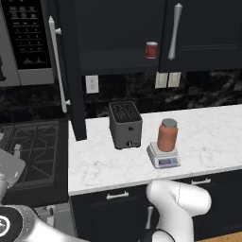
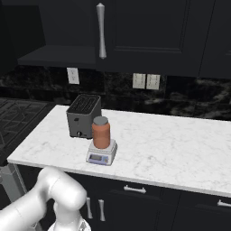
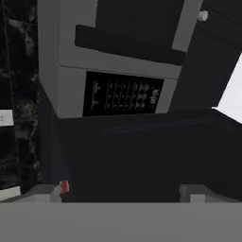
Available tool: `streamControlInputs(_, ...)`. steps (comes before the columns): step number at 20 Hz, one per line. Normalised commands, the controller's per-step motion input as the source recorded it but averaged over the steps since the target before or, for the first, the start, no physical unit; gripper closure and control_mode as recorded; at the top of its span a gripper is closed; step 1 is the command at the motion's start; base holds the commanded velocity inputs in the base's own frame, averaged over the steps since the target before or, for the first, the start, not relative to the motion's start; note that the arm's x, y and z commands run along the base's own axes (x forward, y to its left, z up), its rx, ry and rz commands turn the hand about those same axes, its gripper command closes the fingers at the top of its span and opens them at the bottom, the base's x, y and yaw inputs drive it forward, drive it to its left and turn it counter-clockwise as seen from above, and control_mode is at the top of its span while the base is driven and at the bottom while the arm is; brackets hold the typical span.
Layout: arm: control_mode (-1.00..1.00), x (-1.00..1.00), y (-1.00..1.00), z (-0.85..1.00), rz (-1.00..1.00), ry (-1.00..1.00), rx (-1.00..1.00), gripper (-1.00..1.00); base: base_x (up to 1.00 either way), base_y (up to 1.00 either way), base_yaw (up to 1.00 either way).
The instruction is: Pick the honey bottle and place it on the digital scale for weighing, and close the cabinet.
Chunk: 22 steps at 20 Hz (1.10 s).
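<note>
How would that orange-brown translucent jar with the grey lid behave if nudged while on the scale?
The orange-brown translucent jar with the grey lid looks rigid. Standing upright on the small white-grey digital scale, it would probably slide or tip off. On its side, it would likely roll.

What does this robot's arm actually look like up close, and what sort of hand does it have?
The arm is made of smooth, glossy white rounded shells, like thick bent tubes, with darker bands where the segments join. A round dark cap with a white ring marking sits on a joint in the left base view. No loose cables show. The gripper is no real hand: two small, blocky grey finger tips.
</note>
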Motion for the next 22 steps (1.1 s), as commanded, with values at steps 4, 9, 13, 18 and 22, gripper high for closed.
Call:
streamControlInputs(4,-1.0,-0.14,-0.18,0.68,-0.33,-0.11,0.05,-1.0,0.0,0.0,0.0)
streamControlInputs(9,-1.0,0.14,-0.82,0.62,-0.25,0.04,0.01,-1.0,0.0,0.0,0.0)
streamControlInputs(13,-1.0,0.55,-0.94,0.61,-0.21,0.07,0.0,-1.0,0.0,0.0,0.0)
streamControlInputs(18,-1.0,0.74,-1.0,0.48,-0.16,0.1,0.0,-1.0,0.0,0.0,0.0)
streamControlInputs(22,-1.0,0.59,-1.0,0.52,-0.11,0.08,0.0,-1.0,0.0,0.0,0.0)
